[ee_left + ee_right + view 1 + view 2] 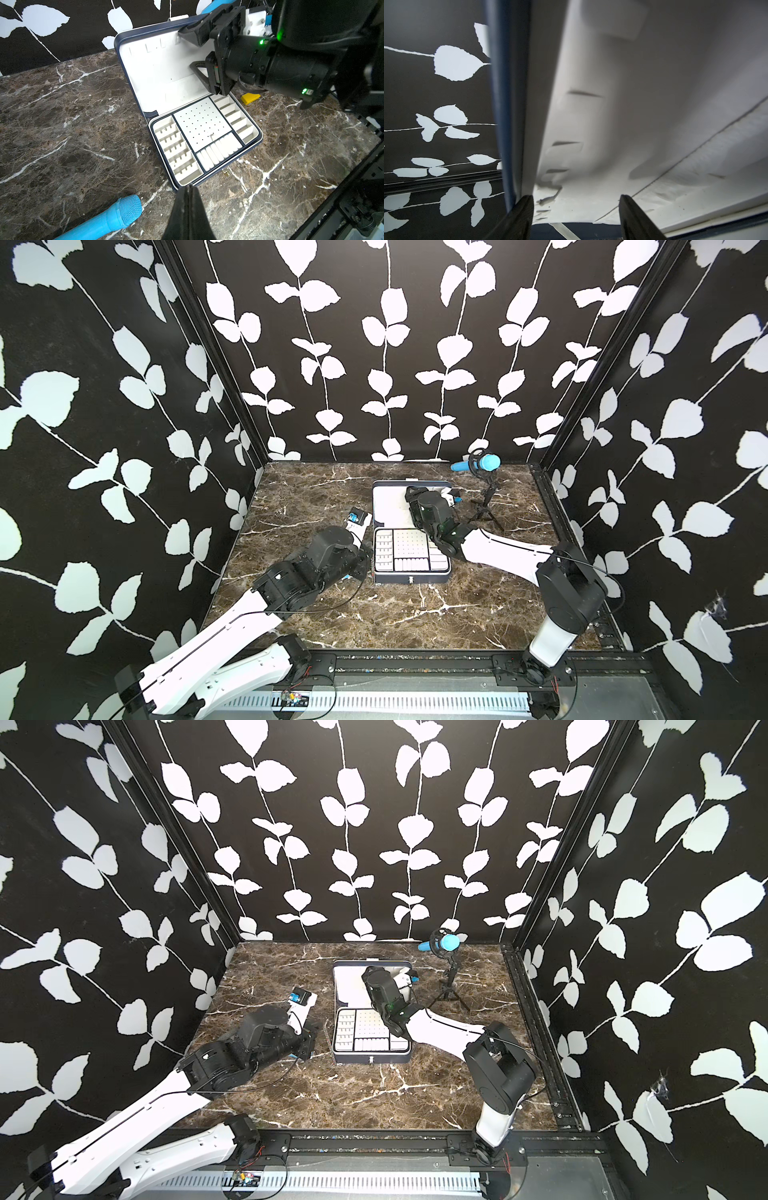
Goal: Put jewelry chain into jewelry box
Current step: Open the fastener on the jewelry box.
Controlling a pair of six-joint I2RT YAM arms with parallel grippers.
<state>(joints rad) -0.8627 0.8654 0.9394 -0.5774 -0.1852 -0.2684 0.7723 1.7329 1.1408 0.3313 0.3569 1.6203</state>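
Observation:
The jewelry box (411, 578) (372, 1058) stands open mid-table, its navy lid (124, 68) tilted back and its white compartmented tray facing up. My right gripper (575, 197) (193, 49) is open against the lid's white lining, with one finger (521, 209) by the lid's navy rim (502, 104). Nothing shows between its fingers. My left gripper (190, 186) is shut on the jewelry chain, its tips just off the box's front left corner. The jewelry chain shows faintly, hanging by the box's left side.
A small yellow block (249, 98) lies on the marble by the box's right side. A blue microphone (478, 462) sits on a black tripod (484, 506) at the back right. Another blue microphone (116, 216) lies on the table near my left gripper.

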